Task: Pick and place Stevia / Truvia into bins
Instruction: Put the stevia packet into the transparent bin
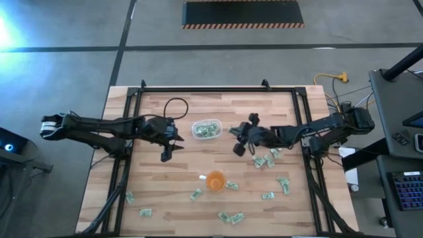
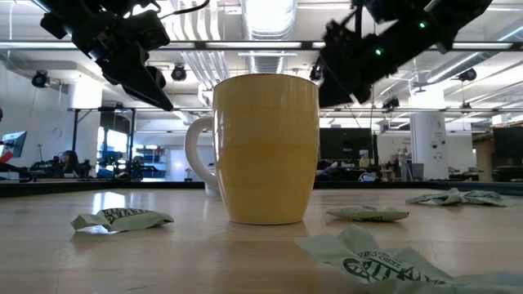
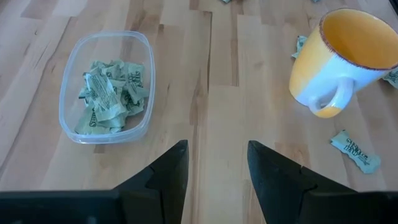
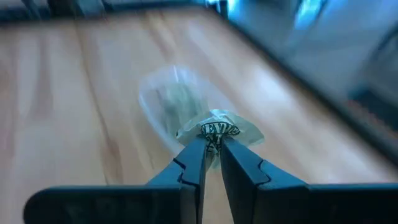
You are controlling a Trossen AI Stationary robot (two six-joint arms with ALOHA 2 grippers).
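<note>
A clear tub (image 1: 206, 129) sits on the wooden table at the far middle, and several pale green sachets (image 3: 106, 93) lie inside it. My right gripper (image 4: 211, 144) hovers just right of the tub (image 4: 171, 102), shut on one crumpled sachet (image 4: 219, 129). More sachets lie loose on the table (image 1: 264, 160), (image 1: 230, 216). My left gripper (image 3: 217, 152) hangs open to the left of the tub (image 3: 106, 87) with nothing between its fingers. My right gripper pinches the crumpled sachet by its near edge (image 4: 213, 140) between its two fingertips. The rest of the sachet sticks out beyond the tips. The fingers slant down from the table's right side, toward the tub. The sachet is lifted clear of the table.
An orange cup with a white handle (image 1: 215, 180) stands at the table's middle, toward the near side; it fills the low view (image 2: 265, 147). Loose sachets lie near the front edge (image 1: 144, 212) and around the cup (image 3: 356, 151). A black frame rail (image 1: 218, 90) runs round the table.
</note>
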